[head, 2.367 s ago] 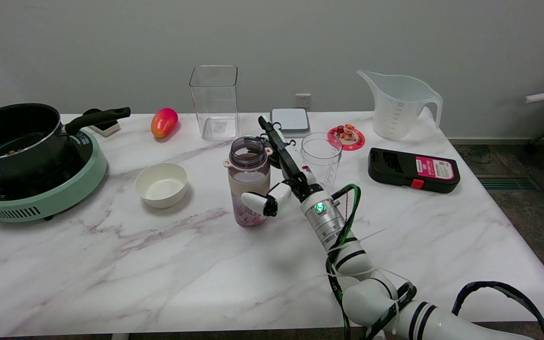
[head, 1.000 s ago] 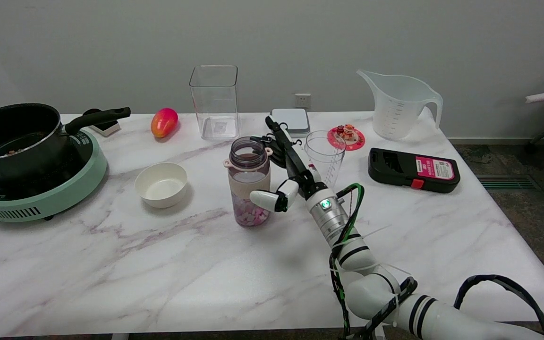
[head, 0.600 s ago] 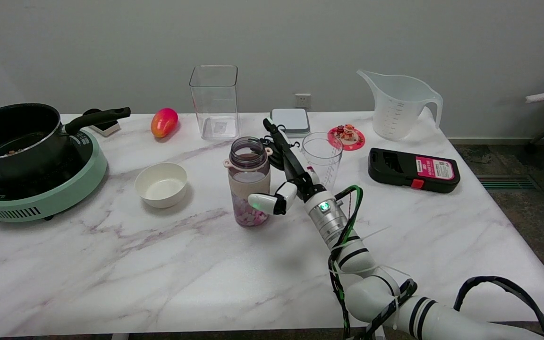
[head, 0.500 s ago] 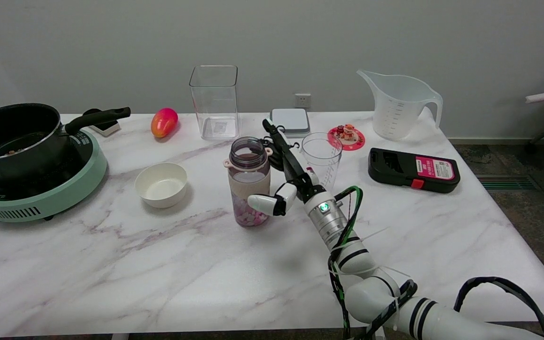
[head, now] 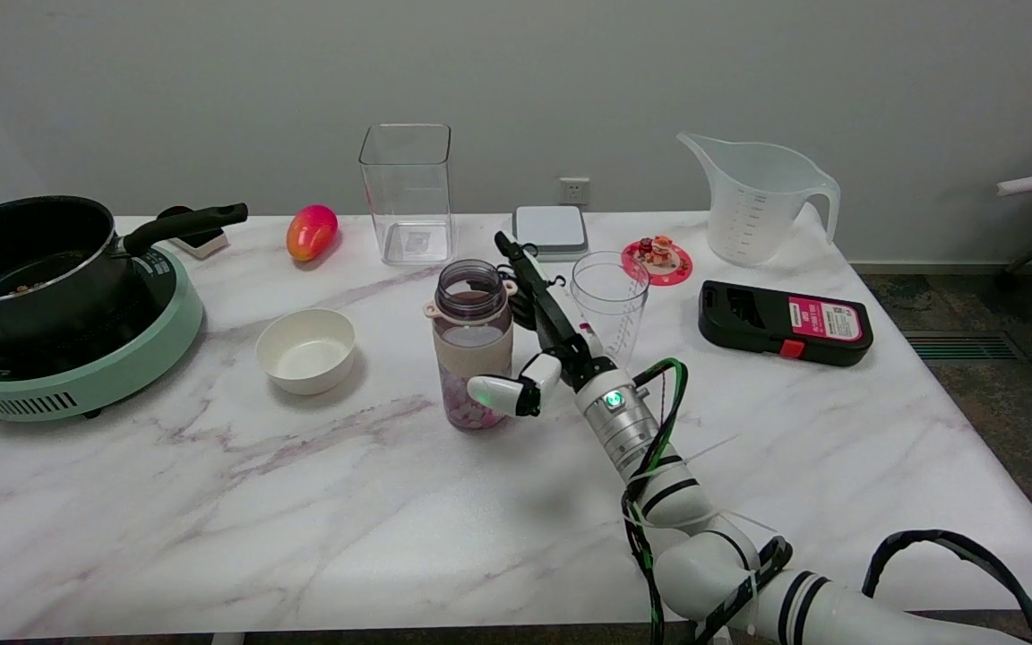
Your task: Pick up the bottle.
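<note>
White marble-patterned table (head: 211, 502) carried everything. Far off to the left of the fingers: mint-green round electric cooker (head: 77, 367) with a black saucepan (head: 28, 260) on it. Beyond and to the right of the fingers, well apart: translucent plastic measuring jug (head: 758, 202). Beyond them on the other side, a clear square-sided container (head: 406, 193). Right of the fingers, a flat black case with a pink label (head: 785, 322). Just beside the back of the fingers, to the right, a clear plastic measuring cup (head: 610, 300). Left of the thumb, past the bottle, a small white bowl (head: 305, 349).

The task's thing, a clear bottle with a beige sleeve, open mouth and pink pieces in the bottom (head: 473, 345), stood upright on the table between thumb and fingers.

Right hand (head: 534, 345), black and white, was spread wide around the bottle's right side: white thumb low, lying in front of the bottle's lower part, long fingers (head: 529, 282) reaching up behind and beside its neck. Whether any finger pressed the bottle I could not tell (thumb overlapped it in this view). Not a closed grasp.

Change over the last second: hand had shifted slightly left and down, thumb dropping towards the bottle's base; bottle itself unmoved. Judgement: approach being settled, closing and lifting both still to do.
</note>
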{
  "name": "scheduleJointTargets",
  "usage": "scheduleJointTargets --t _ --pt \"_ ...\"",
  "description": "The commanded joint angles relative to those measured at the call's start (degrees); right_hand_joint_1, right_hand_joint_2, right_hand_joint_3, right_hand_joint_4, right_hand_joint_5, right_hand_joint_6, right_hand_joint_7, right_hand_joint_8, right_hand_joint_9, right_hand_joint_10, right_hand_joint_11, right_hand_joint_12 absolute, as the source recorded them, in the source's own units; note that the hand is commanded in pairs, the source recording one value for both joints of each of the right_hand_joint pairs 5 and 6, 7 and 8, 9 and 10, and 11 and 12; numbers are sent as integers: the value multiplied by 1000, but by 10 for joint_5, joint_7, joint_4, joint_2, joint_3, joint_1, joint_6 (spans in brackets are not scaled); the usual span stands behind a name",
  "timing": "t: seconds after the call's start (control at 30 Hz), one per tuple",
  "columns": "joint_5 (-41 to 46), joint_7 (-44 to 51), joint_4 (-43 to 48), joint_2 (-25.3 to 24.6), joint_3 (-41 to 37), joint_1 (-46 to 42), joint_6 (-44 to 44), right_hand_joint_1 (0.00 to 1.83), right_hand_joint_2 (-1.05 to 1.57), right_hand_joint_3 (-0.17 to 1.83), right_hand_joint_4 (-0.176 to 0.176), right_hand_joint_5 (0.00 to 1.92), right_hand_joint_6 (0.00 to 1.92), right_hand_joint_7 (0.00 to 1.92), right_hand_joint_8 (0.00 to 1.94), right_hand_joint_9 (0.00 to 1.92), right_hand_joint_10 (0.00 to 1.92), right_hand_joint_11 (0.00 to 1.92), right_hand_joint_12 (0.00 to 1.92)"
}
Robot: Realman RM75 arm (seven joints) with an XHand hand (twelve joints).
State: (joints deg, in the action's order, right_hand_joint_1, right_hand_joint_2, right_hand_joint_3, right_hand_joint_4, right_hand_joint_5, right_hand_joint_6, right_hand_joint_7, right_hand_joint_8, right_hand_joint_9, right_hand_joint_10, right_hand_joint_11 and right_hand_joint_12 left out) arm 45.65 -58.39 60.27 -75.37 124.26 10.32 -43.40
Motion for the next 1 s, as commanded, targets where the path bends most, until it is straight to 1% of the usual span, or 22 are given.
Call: scheduleJointTargets --t 0.03,0.6,0.67,0.73,0.87,1.0 --pt "-6 -3 -4 -6 3 -2 -1 1237 -538 1409 0 39 39 456 456 421 421 467 467" --pt "-14 -3 -9 -18 10 1 4 1239 -570 1374 0 44 44 462 462 425 425 470 470" --pt "-14 -3 -10 -19 10 2 4 1244 -557 1342 0 47 47 464 464 428 428 469 469" --pt "-14 -3 -11 -20 10 3 4 1265 -498 1257 0 58 58 472 472 438 438 459 459" --pt "-14 -3 -12 -20 9 3 4 1308 -351 1163 0 94 94 500 500 474 474 478 478" --pt "-12 -3 -12 -20 8 3 4 1339 -134 1104 0 167 167 629 629 512 512 635 635"
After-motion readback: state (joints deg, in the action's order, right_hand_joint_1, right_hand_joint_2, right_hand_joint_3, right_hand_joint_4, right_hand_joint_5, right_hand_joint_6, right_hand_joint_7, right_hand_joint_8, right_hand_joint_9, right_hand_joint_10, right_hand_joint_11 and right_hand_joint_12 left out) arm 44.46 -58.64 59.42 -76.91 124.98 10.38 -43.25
